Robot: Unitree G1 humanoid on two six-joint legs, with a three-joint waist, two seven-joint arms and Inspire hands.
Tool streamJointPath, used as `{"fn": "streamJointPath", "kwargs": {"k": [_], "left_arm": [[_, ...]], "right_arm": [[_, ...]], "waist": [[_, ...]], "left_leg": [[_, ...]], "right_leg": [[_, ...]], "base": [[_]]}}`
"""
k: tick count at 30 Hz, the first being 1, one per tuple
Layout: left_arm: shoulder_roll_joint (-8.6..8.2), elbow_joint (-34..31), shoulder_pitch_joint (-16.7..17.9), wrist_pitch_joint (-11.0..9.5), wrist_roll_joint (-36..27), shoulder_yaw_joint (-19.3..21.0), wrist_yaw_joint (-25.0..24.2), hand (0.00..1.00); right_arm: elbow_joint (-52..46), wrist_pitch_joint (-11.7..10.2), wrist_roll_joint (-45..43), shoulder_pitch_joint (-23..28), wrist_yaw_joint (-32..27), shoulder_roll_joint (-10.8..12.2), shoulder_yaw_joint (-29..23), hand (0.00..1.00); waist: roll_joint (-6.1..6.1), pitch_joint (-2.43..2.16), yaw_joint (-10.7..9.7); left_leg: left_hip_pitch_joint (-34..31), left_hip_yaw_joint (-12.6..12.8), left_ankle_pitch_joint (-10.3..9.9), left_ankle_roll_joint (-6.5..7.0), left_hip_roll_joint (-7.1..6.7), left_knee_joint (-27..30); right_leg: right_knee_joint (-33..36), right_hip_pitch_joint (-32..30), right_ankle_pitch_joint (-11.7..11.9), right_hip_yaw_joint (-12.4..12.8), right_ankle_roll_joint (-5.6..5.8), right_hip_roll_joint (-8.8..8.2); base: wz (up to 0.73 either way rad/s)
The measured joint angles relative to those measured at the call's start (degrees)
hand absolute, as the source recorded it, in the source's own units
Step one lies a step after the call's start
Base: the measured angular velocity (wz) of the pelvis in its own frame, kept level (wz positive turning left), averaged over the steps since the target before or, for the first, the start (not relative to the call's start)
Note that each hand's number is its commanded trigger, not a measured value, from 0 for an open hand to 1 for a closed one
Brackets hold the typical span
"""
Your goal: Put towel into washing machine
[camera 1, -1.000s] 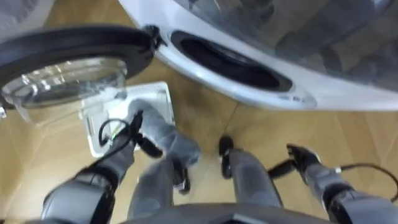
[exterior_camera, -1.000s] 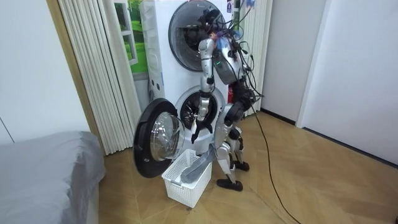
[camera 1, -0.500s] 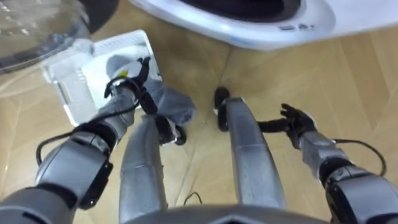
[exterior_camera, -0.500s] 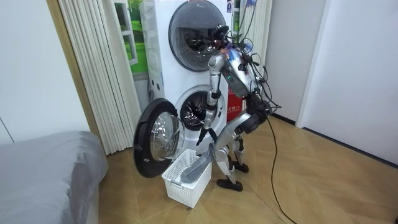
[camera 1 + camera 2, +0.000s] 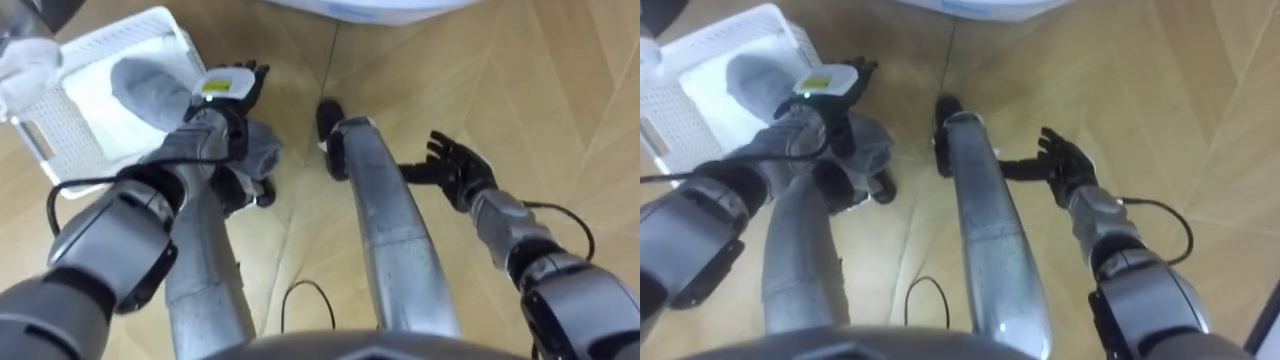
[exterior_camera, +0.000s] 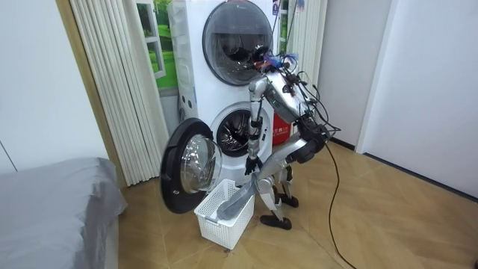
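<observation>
In the left eye view the towel (image 5: 145,85) lay in the basket (image 5: 60,130), one end spilling over its right edge, not yet picked up. The left robot hand (image 5: 232,85) hung just above it with fingers loosely straight, probably lining up a grasp. The right robot hand (image 5: 455,165) was spread wide over the floor (image 5: 560,90), likely for balance. In the room view the robot bent forward before the washing machine (image 6: 224,138). Its door (image 6: 187,166) stood swung wide beside the basket — ready for loading.
</observation>
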Motion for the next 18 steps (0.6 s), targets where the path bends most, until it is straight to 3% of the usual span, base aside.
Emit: {"fn": "streamJointPath", "kwargs": {"k": [1, 2, 3, 4, 11, 18], "left_arm": [[0.05, -0.09, -0.50, -0.08, -0.11, -1.31, -0.65, 0.00], [0.07, -0.15, -0.72, -0.09, -0.12, -2.09, -0.93, 0.36], [0.08, -0.42, -0.88, -0.26, -0.17, -3.21, -1.23, 0.84], [0.07, -0.66, -1.01, -0.33, -0.18, -4.34, -1.87, 1.00], [0.08, -0.71, -2.80, -0.37, -2.47, -8.25, -8.99, 1.00], [1.43, 0.15, -3.14, -0.16, -4.51, -11.10, -16.89, 1.00]], "right_arm": [[0.01, -0.18, 0.04, -0.41, 0.41, -0.13, 0.03, 0.00], [0.02, -0.18, -0.05, -0.54, 0.53, -0.24, 0.07, 0.00], [0.03, -0.18, -0.04, -0.70, 0.79, -0.38, 0.13, 0.00], [0.03, -0.23, 0.08, -0.81, 1.03, -0.38, 0.15, 0.00], [1.23, -0.19, 1.18, -3.23, 1.64, -0.04, 2.19, 0.00], [2.31, -0.23, 1.44, -4.32, 4.00, 0.69, 2.13, 0.00]], "waist": [[-0.02, 0.02, -0.16], [-0.02, 0.02, -0.23], [-0.05, 0.03, -0.46], [-0.09, 0.06, -0.85], [-0.15, 0.12, -1.84], [-0.50, 0.33, -3.65]], "left_leg": [[-0.41, 0.02, -0.14, 0.02, 0.03, 0.25], [-0.55, 0.06, -0.23, 0.01, 0.03, 0.32], [-0.83, 0.13, -0.47, 0.02, 0.06, 0.53], [-1.08, 0.18, -0.71, 0.03, 0.02, 0.70], [-2.01, -0.12, -1.08, -0.13, -0.01, 0.70], [-2.07, -0.85, -1.07, -0.09, -0.22, 0.13]], "right_leg": [[0.23, -0.47, -0.18, -0.05, -0.06, -0.03], [0.34, -0.65, -0.26, -0.10, -0.08, -0.09], [0.59, -1.00, -0.49, -0.27, -0.18, -0.28], [0.95, -1.29, -0.82, -0.78, -0.32, -0.77], [0.80, -1.97, -1.25, -1.38, -0.48, -1.18], [-0.10, -1.29, -1.49, -2.77, -0.58, -1.96]], "base": [[0.04], [0.00], [0.00], [0.00], [0.00], [0.01]]}}
